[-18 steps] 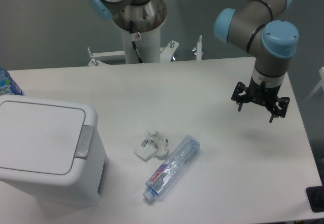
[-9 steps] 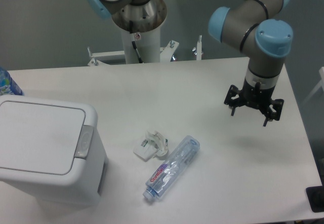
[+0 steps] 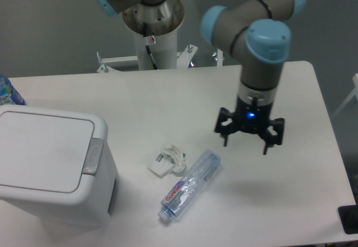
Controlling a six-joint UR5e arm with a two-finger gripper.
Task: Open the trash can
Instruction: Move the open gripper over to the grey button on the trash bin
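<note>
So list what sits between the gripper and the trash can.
In the fixed camera view, a clear plastic bottle and a small white plastic piece lie between the gripper and trash can.

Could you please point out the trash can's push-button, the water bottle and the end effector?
push-button (image 3: 93,156), fixed camera, middle of the grey button.
water bottle (image 3: 189,185), fixed camera, clear body near the label.
end effector (image 3: 245,143), fixed camera, midway between its fingertips.

Matt white plastic trash can (image 3: 47,163) (grey button).
</note>
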